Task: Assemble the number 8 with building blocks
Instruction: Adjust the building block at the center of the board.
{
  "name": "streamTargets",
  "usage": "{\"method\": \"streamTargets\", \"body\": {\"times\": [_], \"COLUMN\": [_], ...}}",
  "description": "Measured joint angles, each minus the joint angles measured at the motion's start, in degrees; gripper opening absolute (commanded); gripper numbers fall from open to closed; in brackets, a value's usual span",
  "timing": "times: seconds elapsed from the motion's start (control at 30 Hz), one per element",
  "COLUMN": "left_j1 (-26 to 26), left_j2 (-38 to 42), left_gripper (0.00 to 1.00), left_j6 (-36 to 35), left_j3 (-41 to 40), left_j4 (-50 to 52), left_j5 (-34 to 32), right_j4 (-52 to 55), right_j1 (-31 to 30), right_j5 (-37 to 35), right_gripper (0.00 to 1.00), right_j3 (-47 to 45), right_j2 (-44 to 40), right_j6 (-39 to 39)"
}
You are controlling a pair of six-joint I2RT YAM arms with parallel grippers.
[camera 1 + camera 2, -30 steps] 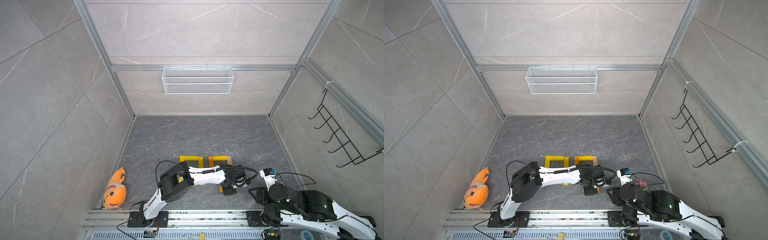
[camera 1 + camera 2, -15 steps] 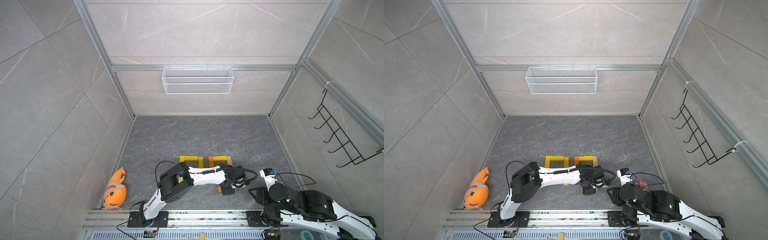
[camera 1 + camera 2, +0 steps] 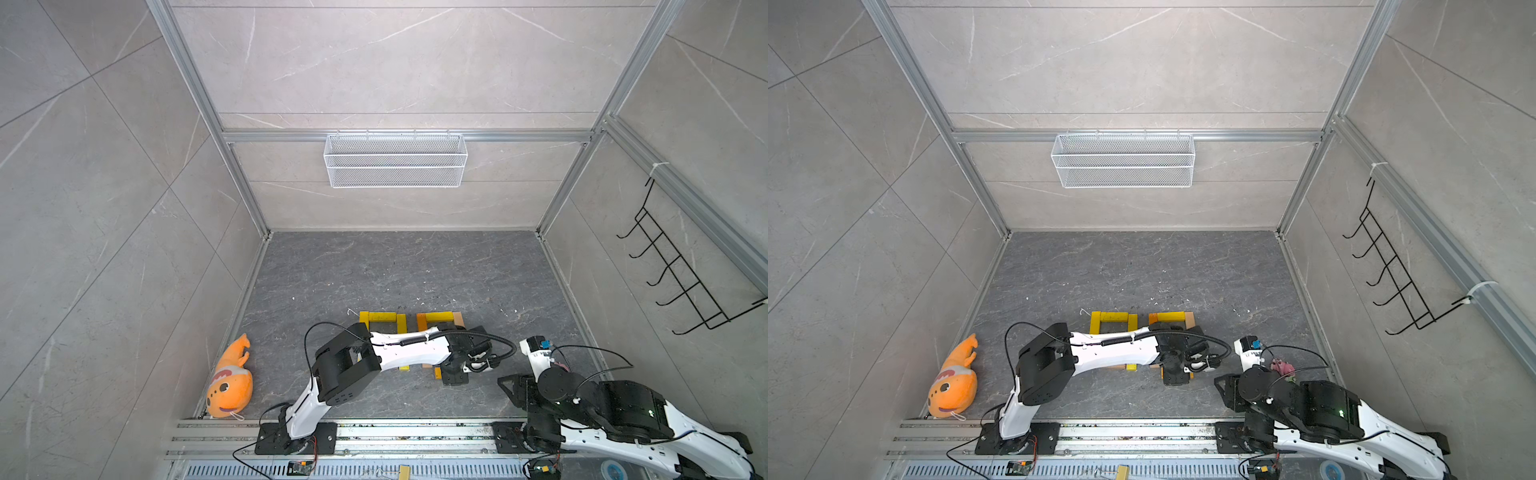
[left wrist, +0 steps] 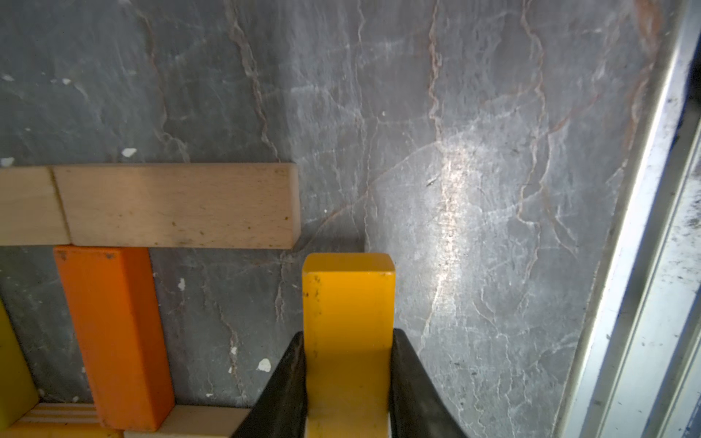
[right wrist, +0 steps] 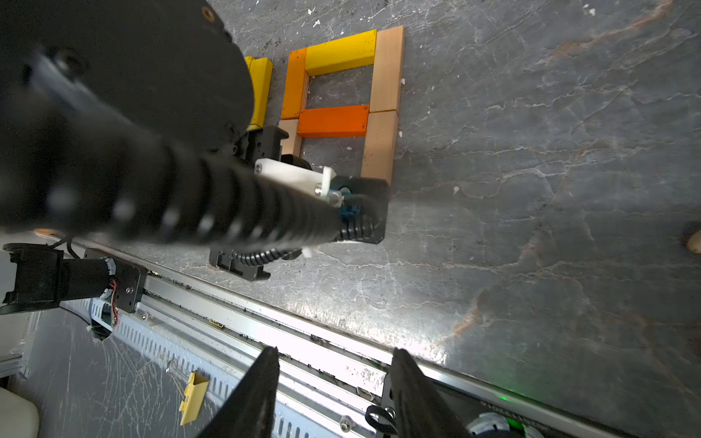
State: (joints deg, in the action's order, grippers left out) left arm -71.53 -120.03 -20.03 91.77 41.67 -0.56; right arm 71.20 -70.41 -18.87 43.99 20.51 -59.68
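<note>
The left gripper (image 4: 348, 335) is clamped on a yellow block (image 4: 348, 292) whose free end is just beside the end of a tan block (image 4: 178, 204) on the grey table (image 4: 474, 151), while the right gripper (image 5: 333, 358) stands open and empty.

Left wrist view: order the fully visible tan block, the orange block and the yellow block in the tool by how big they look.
1. tan block, largest.
2. orange block and yellow block: about alike, unranked. The yellow block is nearer the camera, clamped in the left tool, and cut off by the frame edge.
</note>
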Motion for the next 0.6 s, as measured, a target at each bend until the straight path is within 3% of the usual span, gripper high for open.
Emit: {"method": "streamTargets", "body": {"times": [0.6], "left_j1": [3.1], "left_j2": [0.0], "left_gripper": [0.33], "left_j6": [-3.7], "left_j3": [0.3], "left_j4": [-0.5], "left_j5": [0.6], "right_j4": [0.0], "right_j1": [0.0], "right_j5": [0.0], "right_gripper": [0.5], "right_j3": [0.0], "right_j2": [0.1], "right_j6": [0.0]}}
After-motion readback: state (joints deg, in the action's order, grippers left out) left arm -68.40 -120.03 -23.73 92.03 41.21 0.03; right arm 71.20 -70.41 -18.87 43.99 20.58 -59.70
